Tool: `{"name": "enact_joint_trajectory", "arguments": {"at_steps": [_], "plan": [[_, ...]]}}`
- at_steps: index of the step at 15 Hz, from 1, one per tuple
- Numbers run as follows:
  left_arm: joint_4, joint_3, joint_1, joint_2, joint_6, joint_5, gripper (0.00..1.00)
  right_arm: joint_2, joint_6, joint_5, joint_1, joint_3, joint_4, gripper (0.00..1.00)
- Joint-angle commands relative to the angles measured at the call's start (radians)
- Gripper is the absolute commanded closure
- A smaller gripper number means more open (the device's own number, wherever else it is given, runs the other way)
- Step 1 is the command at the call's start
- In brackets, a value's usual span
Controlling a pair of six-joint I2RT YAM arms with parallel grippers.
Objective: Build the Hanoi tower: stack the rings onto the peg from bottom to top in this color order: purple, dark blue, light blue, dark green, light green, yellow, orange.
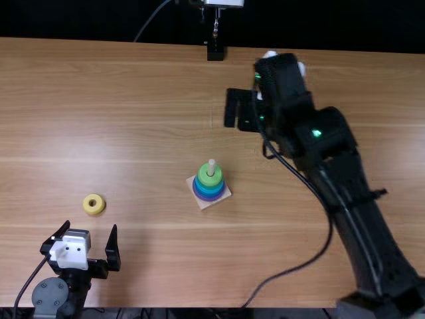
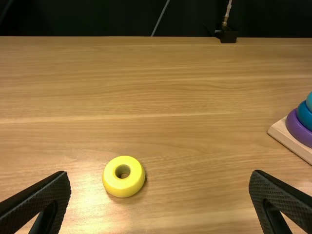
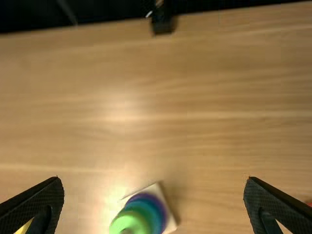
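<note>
In the top view, my left gripper [image 1: 87, 234] stands open just nearer than the yellow ring [image 1: 93, 204], which lies flat. In the left wrist view, the yellow ring [image 2: 124, 176] sits beyond the open left gripper [image 2: 161, 178], nothing between its fingers. A wooden base [image 1: 223, 195] near the middle bears a peg [image 1: 211, 167] with purple, blue and light blue rings and a green ring [image 1: 210, 177] on top. My right gripper [image 1: 244, 109] is beyond and right of the stack. The right wrist view has the right gripper [image 3: 153, 183] open and empty, the green ring [image 3: 130, 225] low in sight.
A small red thing [image 3: 309, 203] is partly visible at the right wrist view's edge. The right arm [image 1: 355, 199] spans the right side of the table [image 1: 133, 119], its cable looping toward the near edge. A black stand [image 1: 215, 52] is at the far edge.
</note>
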Motion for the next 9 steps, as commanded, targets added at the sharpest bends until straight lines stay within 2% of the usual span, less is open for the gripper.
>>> {"name": "enact_joint_trajectory", "arguments": {"at_steps": [1,2,4,5,6,8,9], "plan": [[-0.08,-0.105,0.01,-0.013,0.013,0.001,0.0,-0.128,-0.022,0.03,-0.061,-0.179,0.082,0.0],[-0.08,-0.105,0.01,-0.013,0.013,0.001,0.0,-0.221,-0.071,0.032,-0.102,-0.323,0.206,0.0],[-0.08,-0.105,0.01,-0.013,0.013,0.001,0.0,-0.415,-0.217,0.03,-0.199,-0.632,0.506,0.0],[-0.08,-0.105,0.01,-0.013,0.013,0.001,0.0,-0.51,-0.276,0.028,-0.244,-0.784,0.651,0.0],[-0.08,-0.105,0.01,-0.013,0.013,0.001,0.0,-0.599,-0.309,0.027,-0.283,-0.929,0.782,0.0],[-0.08,-0.105,0.01,-0.013,0.013,0.003,0.0,-0.766,-0.318,0.025,-0.374,-1.164,0.97,0.0],[-0.08,-0.105,0.01,-0.013,0.013,0.001,0.0,-0.838,-0.318,0.023,-0.412,-1.254,1.006,0.0]]}}
